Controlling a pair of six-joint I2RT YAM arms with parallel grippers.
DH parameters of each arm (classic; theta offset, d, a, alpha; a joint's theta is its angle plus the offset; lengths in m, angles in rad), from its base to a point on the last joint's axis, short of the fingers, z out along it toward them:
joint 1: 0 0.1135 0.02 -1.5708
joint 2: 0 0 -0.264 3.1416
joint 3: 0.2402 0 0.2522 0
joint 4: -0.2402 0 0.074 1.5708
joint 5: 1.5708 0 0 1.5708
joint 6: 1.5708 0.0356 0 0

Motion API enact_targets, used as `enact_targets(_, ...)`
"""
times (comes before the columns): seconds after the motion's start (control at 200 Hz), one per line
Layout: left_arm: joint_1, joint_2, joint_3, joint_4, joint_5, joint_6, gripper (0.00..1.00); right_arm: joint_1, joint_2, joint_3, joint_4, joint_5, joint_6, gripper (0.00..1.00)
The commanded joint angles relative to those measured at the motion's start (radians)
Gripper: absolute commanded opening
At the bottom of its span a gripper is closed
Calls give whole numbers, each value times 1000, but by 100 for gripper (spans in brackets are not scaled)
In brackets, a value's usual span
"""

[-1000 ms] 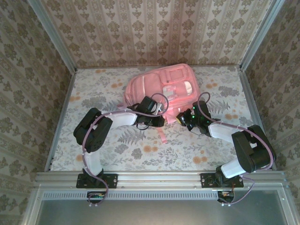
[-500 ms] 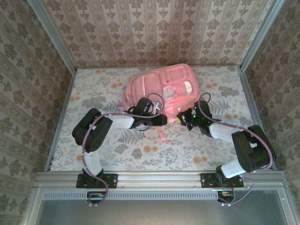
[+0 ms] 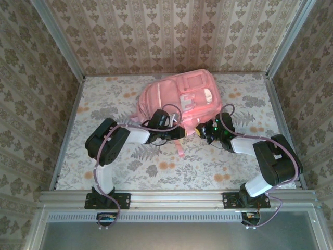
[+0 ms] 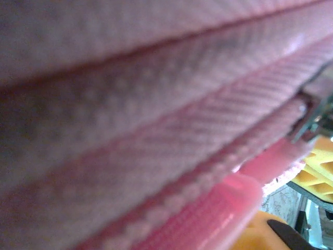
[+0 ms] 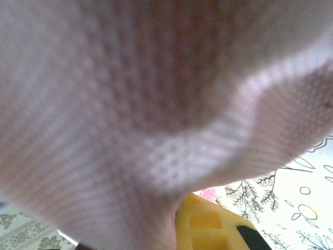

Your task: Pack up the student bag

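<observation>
The bag (image 3: 182, 96) lies flat at the far middle of the surface (image 3: 99, 104), its far edge near the back wall. Both tools meet its near edge. The left tool (image 3: 178, 133) is open, though I cannot tell whether it is moving. The right tool (image 3: 200, 130) is pressed together. Open surface flanks the bag.

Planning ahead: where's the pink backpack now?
Top view: the student bag lies far-centre on the table, left gripper and right gripper at its near edge.

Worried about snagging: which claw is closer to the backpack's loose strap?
The left claw; the strap trails from the backpack right beside it, while the right claw sits farther off.
</observation>
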Motion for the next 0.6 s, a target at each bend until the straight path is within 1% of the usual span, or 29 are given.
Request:
enact_targets(0.0, -13, 27, 29, -99, -9, 40, 23, 36, 4, 11, 70, -138, 21, 0)
enact_targets(0.1, -9, 24, 38, -165, -48, 70, 19, 36, -9, 14, 32, -126, -7, 0)
enact_targets(0.19, 3, 13, 45, -272, -113, 104, 16, 32, -28, 12, -5, -113, -32, 0)
enact_targets(0.345, 43, -44, 26, -406, -236, 129, 17, 23, -64, 15, -80, -98, -73, 0)
enact_targets(0.465, 43, -102, 23, -497, -327, 176, 16, 17, -97, 24, -152, -78, -110, 0)
enact_targets(0.51, 37, -119, 20, -506, -338, 188, 16, 15, -108, 24, -165, -72, -118, 0)
enact_targets(0.595, 8, -146, 4, -463, -305, 226, 21, 14, -103, 33, -154, -92, -121, 0)
